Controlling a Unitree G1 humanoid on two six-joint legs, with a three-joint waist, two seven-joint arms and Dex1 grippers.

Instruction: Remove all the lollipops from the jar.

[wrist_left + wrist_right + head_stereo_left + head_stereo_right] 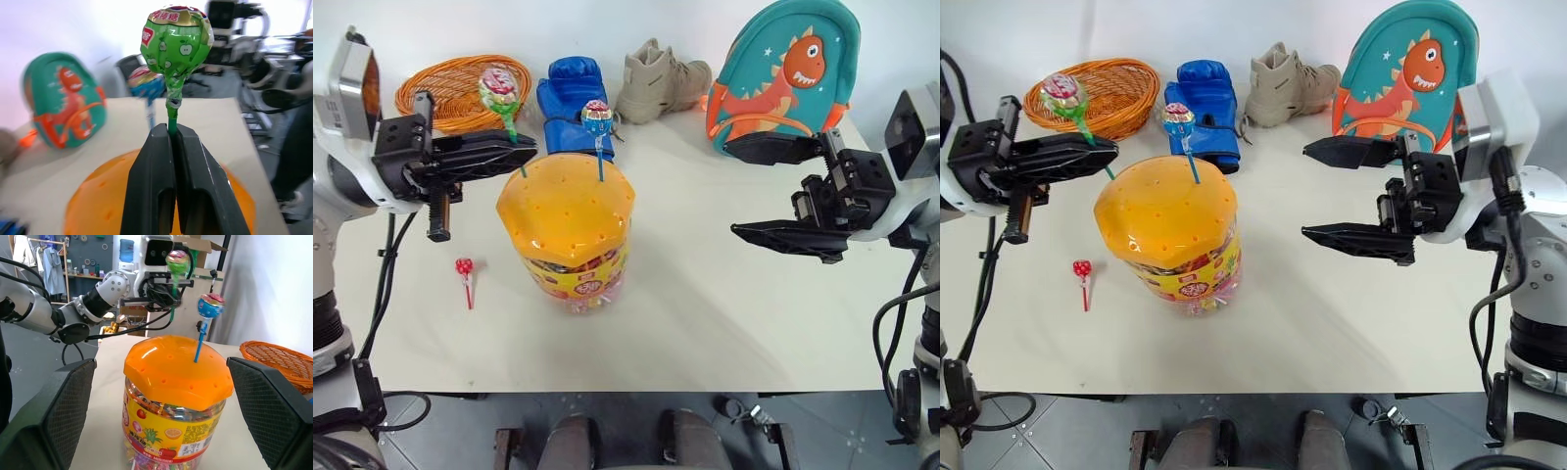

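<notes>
The jar [570,230] is seen upright near the middle of the white surface [724,313], its orange domed lid [566,204] on. The left claw [514,149] is pressed together on the green stick of the green-wrapped lollipop [499,90], which is held above the lid's left edge; whether the stick's lower tip is clear of the lid cannot be told. The blue-stick lollipop [597,117] is planted upright in a hole of the lid, towards its far side. The red-stick lollipop [465,270] is laid flat on the surface, just left of the jar and apart from it.

The right claw [781,188] is spread wide and empty, held above the surface to the right of the jar and pointed towards it, with the jar framed between its fingers in the right wrist view.

Along the far edge are set a woven orange basket [450,90], a blue boxing glove [570,106], a beige shoe [661,80] and a teal dinosaur backpack [788,69].
</notes>
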